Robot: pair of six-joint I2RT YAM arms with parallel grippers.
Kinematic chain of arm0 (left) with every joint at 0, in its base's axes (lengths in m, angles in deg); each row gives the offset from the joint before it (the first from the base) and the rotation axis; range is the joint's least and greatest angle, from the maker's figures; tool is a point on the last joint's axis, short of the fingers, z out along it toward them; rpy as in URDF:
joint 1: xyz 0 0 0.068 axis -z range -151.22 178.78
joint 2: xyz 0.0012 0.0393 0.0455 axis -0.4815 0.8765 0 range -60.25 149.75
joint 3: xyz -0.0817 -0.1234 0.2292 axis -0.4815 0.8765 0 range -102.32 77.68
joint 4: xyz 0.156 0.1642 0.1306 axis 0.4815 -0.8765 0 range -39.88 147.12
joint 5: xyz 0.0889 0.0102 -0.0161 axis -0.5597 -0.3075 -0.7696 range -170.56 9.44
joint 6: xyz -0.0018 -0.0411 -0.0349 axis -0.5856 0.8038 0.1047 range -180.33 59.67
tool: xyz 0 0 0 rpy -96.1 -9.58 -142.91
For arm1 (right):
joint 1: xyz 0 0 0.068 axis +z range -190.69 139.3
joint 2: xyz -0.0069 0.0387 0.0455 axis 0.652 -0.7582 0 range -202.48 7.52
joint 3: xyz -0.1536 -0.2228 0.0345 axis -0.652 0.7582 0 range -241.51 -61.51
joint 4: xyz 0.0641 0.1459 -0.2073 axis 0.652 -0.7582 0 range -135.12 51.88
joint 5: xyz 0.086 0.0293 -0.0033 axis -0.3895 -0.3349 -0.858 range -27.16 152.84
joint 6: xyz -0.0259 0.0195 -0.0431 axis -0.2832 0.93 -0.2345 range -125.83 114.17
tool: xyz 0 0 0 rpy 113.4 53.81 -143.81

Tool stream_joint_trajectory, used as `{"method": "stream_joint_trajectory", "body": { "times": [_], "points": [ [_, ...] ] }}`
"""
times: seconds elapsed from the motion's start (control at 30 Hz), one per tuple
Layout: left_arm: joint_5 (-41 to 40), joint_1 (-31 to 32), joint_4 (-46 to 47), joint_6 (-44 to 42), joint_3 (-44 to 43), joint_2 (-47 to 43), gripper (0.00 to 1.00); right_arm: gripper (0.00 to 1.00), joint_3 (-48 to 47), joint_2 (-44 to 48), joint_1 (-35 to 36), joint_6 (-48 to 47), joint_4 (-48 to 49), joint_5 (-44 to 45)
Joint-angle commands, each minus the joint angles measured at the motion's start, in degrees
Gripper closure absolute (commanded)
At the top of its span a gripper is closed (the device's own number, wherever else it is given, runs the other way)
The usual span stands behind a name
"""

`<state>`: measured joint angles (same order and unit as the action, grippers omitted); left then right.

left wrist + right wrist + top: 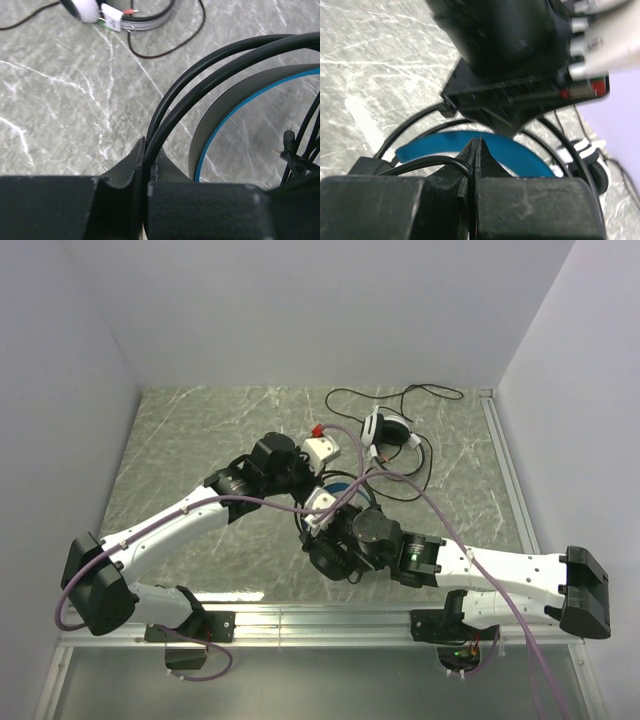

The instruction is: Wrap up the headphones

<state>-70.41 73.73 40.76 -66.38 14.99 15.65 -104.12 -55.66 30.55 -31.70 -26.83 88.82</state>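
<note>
Scene: a grey marbled desk [200,440] with white walls around it. Two white-and-black arms reach inward and their ends meet near the middle.
Left claw [148,167]: clenched on the black cable [200,70]. Two strands rise from the slit between its fingers and arc away to the right.
Right claw [476,150]: clenched, fingertips pressed tight together. A thin strand of the black cable curves in to the seam between them and looks pinched there.
Blue-banded headset [235,107]: at mid-desk between the two claws, largely hidden from above by the arms. Its headband is black outside and blue inside, and arches just beside the left claw and just beyond the right claw.
Jack plug [289,136]: hangs among cable strands at the right edge of the left wrist view.
White headset [385,430]: lies on the desk farther back and to the right, apart from both claws.
Loose cable [400,392]: thin and black, sprawled in open loops around the white headset, reaching toward the back wall.
</note>
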Motion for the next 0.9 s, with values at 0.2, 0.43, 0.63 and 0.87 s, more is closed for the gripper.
{"method": "stream_joint_trajectory", "body": {
  "times": [0.2, 0.43, 0.63, 0.87],
  "points": [
    [-3.03, 0.14, 0.98, 1.47, -2.69, -1.19, 1.0, 1.0, -3.08, 2.01, -8.13, 12.32, -4.25, 0.05],
    [-6.81, 0.4, 0.01, 2.79, -4.36, 0.65, 1.0, 0.89, -5.55, 1.04, -10.95, 18.48, -9.61, -2.33],
    [-10.06, 1.54, -1.65, 2.7, -6.73, 4.17, 1.0, 0.79, -8.45, -0.01, -12.88, 21.82, -13.66, -3.12],
    [-12.96, 1.63, -0.87, 3.14, -7.61, 6.63, 1.0, 0.73, -12.06, -0.55, -16.04, 24.28, -20.87, -8.21]
  ]
}}
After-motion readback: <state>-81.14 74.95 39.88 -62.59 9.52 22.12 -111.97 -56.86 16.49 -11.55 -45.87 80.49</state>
